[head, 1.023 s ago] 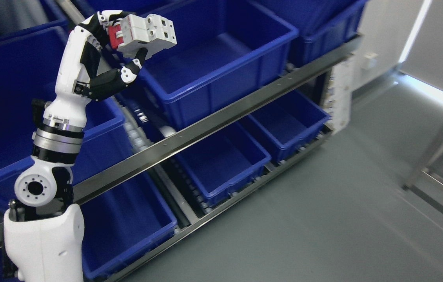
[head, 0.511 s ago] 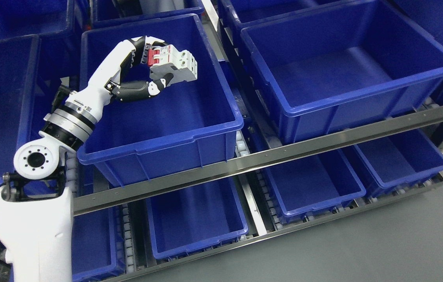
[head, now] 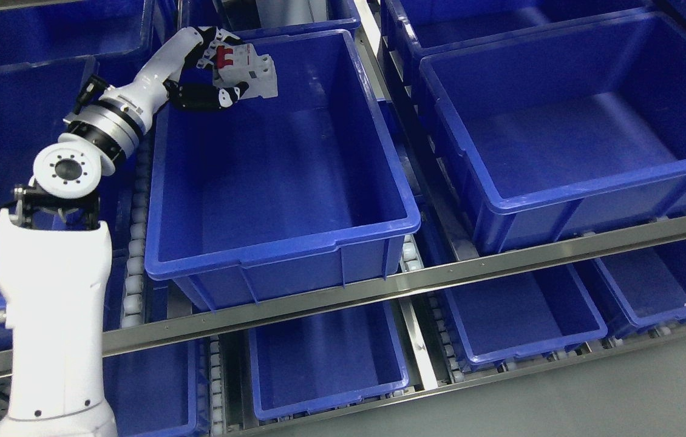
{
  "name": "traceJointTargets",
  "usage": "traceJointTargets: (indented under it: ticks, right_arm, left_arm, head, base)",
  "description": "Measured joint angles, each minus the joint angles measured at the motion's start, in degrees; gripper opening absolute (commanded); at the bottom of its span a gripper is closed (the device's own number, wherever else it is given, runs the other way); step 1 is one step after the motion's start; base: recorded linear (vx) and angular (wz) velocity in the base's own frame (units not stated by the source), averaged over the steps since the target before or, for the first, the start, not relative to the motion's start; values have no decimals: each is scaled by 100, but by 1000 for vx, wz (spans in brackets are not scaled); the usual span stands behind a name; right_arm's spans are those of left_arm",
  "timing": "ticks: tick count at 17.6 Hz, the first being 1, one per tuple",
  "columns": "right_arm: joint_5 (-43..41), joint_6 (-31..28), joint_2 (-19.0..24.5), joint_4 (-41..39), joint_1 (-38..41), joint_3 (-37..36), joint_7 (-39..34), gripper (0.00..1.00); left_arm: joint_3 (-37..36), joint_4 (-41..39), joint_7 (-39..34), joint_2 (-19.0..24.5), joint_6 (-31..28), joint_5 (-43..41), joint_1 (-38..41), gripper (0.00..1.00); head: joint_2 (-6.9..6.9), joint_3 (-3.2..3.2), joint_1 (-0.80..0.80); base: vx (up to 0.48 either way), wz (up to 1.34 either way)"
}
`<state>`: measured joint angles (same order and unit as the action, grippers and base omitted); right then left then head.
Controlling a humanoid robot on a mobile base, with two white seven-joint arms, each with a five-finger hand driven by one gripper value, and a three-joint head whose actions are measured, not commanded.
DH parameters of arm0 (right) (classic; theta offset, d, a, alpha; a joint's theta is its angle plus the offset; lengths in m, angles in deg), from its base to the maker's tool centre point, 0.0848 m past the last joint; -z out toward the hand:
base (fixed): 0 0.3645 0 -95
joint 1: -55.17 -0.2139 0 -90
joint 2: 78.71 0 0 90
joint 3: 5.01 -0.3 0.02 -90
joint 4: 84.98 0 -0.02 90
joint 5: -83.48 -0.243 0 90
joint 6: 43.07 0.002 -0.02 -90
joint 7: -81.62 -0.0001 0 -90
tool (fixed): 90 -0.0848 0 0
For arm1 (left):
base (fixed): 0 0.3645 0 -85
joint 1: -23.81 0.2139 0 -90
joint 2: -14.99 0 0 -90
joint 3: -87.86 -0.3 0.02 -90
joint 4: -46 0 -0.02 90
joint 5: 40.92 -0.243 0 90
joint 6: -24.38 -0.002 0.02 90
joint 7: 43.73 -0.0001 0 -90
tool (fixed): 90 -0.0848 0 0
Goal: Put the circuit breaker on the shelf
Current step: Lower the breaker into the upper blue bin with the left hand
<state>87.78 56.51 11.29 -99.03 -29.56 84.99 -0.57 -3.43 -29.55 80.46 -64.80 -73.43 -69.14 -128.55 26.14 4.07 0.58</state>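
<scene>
The left hand grips the white circuit breaker with red toggles, holding it above the far left corner of a large blue bin on the shelf.

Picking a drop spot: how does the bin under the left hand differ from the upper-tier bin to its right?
The left hand holds the circuit breaker over the centre bin; nothing hovers over the right bin. The centre bin shows whole, while the right bin is cut off at the picture's edge. Both are blue, open-topped and look empty.
</scene>
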Motion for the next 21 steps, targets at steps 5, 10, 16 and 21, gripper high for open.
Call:
traceJointTargets:
  ticks: [5,10,16,21]
  right_arm:
    - [0,0,0,0,0,0,0,100]
    - [0,0,0,0,1,0,0,100]
    - [0,-1,0,0,0,0,0,100]
    - [0,-2,0,0,1,0,0,100]
  left_arm:
    - [-395,1462,-433,-111,490,-153,-719,8]
    - [-873,2904,-760,-210,888,-221,-1019,9]
    - [-1292,4054,-942,-297,966,-271,-1140,19]
    - [-1485,4625,-1047,-410,978,-283,-1257,50]
  head:
    - [-1,0,0]
    - [-1,0,0]
    - [-1,0,0]
    - [-1,0,0]
  base:
    - [56,-2]
    - [22,-8]
    - [1,-3]
    - [0,0]
